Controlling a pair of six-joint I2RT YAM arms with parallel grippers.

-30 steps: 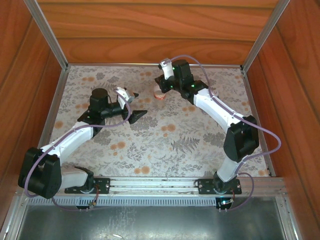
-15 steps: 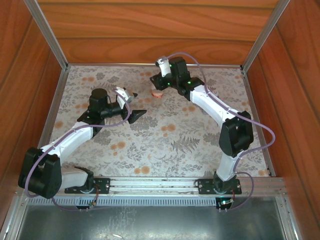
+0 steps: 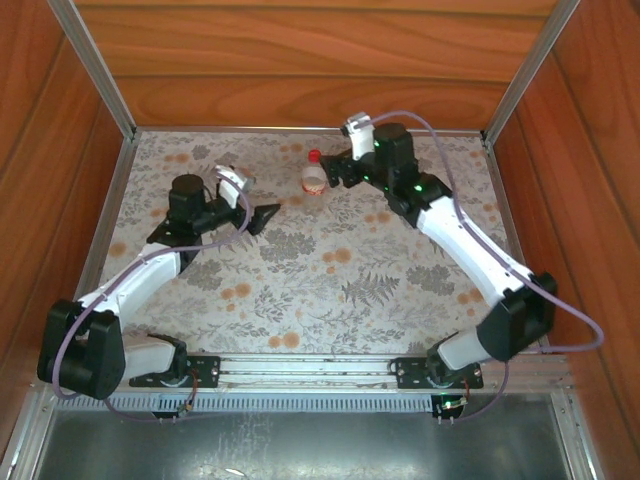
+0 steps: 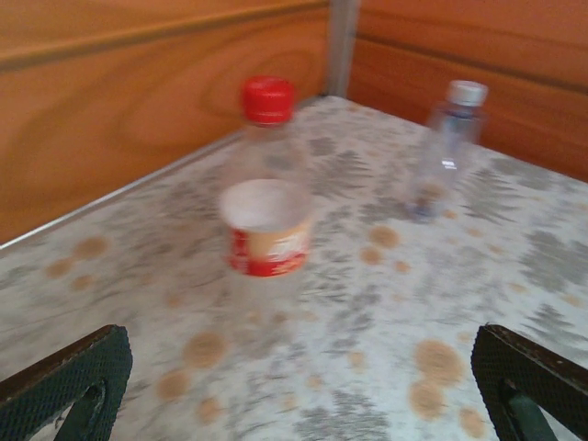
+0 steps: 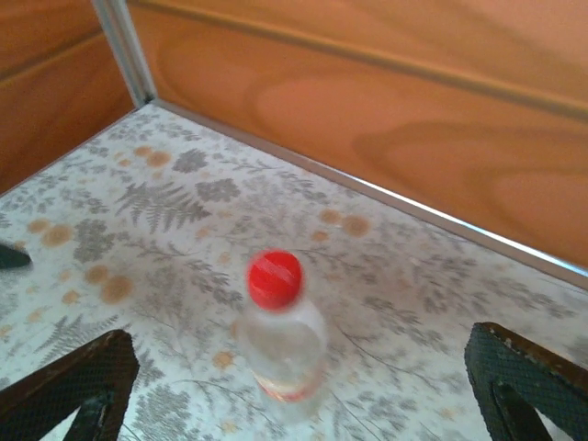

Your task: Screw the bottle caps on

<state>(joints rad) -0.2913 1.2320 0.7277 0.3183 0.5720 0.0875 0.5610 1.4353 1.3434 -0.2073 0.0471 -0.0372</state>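
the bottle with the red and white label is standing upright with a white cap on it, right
Not quite. The cap on the labelled bottle is red, not white; the right wrist view shows it plainly. The rest holds: that bottle stands upright. The white cap sits on the plain bottle, seen in the left wrist view.

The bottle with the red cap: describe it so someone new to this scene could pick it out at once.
On the flower-patterned table, look near the wooden back wall: a small clear bottle stands upright there. Unlike the plain bluish bottle with a pale cap nearby, it has a bright red cap and a red-and-white label band.
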